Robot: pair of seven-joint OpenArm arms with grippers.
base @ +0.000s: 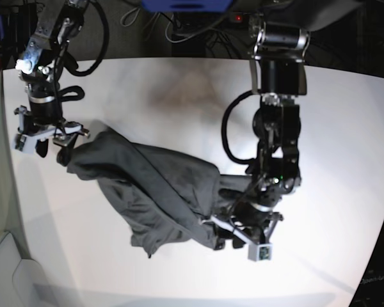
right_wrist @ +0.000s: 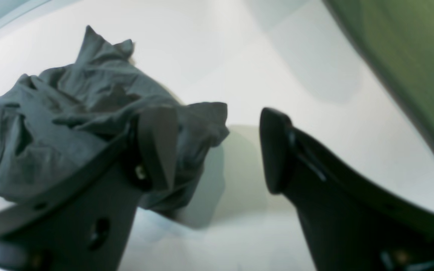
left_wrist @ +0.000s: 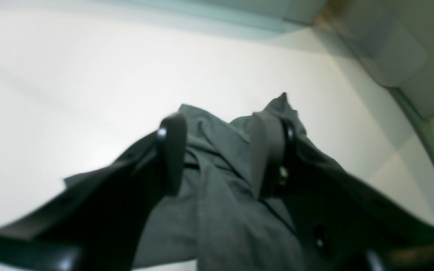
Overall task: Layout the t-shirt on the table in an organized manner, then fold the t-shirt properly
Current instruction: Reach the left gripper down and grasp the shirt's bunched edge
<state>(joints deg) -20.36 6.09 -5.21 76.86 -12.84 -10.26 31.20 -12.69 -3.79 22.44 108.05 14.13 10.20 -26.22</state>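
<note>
We see the dark charcoal-grey short-sleeved cotton t-shirt [base: 155, 192] lying crumpled across the middle of the large matte white tabletop [base: 333, 121], stretched in a rumpled band between our two arms. In the base view our left gripper [base: 243, 225] sits at the shirt's right-hand end, and the left wrist view shows its two black fingers [left_wrist: 171, 158] standing apart above the grey cloth [left_wrist: 217, 188], which lies on the table beyond them. Our right gripper [base: 48, 139] is at the shirt's other end, near the table's left edge. In the right wrist view its jaws stand well spread, with bare white table [right_wrist: 239, 56] showing in the gap; one finger [right_wrist: 156, 146] hovers above the heaped fabric [right_wrist: 70, 113], while the other finger [right_wrist: 275, 150] stands clear of it, so nothing is clamped there. The cloth bulges in loose, uneven folds, with a corner poking upward at the far side of the heap. A dim shadow falls on the table beside the shirt's edge.
</note>
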